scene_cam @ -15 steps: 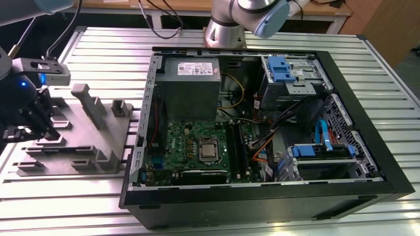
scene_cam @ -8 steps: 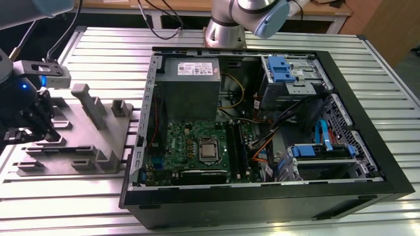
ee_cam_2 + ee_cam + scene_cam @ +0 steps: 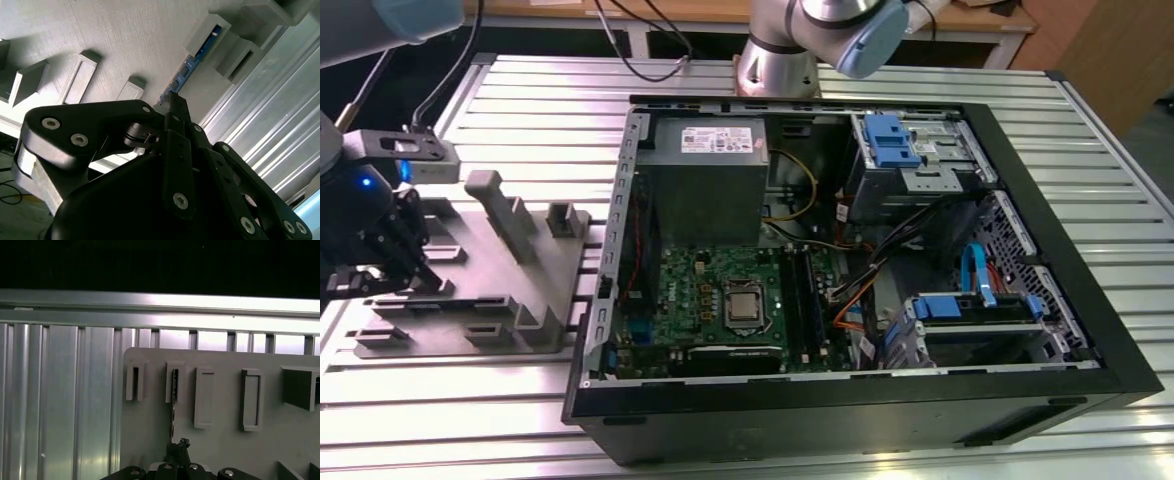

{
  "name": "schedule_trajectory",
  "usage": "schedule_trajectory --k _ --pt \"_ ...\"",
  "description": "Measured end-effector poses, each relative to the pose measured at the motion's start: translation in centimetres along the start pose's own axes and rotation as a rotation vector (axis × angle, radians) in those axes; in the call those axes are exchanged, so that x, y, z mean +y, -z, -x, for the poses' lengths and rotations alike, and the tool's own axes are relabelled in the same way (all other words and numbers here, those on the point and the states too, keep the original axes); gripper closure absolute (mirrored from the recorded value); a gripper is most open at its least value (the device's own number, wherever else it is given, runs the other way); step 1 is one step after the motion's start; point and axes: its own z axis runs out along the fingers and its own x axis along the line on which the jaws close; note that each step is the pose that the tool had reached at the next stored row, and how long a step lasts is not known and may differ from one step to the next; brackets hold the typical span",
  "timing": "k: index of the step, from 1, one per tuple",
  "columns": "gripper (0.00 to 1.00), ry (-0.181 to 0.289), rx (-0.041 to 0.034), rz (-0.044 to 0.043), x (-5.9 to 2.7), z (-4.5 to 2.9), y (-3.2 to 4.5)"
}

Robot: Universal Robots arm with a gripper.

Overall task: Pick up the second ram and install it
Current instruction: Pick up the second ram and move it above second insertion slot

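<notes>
The second ram [image 3: 196, 57] is a slim green-blue stick standing on edge in a holder of the grey tray [image 3: 125, 40]. In the first wrist view the second ram [image 3: 173, 405] shows edge-on, running from its tray [image 3: 220, 440] holder down to my gripper [image 3: 182, 445]. In the second wrist view my gripper [image 3: 172, 100] has its black fingers drawn together in front of the stick, whose near part is hidden behind them. In the exterior view my gripper [image 3: 394, 262] sits low over the tray [image 3: 520, 300] at the exterior view's left.
An open computer case [image 3: 1014, 390] lies at the exterior view's right of the tray, with a green motherboard [image 3: 700, 290], its long black memory slots [image 3: 807, 300], a power supply [image 3: 707, 170] and blue drive brackets [image 3: 887, 140]. Ribbed metal table [image 3: 440, 420] lies all around.
</notes>
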Motion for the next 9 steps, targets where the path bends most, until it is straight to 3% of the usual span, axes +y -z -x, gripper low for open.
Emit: schedule_trajectory --k 9 --pt "0.9 0.0 0.0 -0.0048 0.21 -0.58 -0.44"
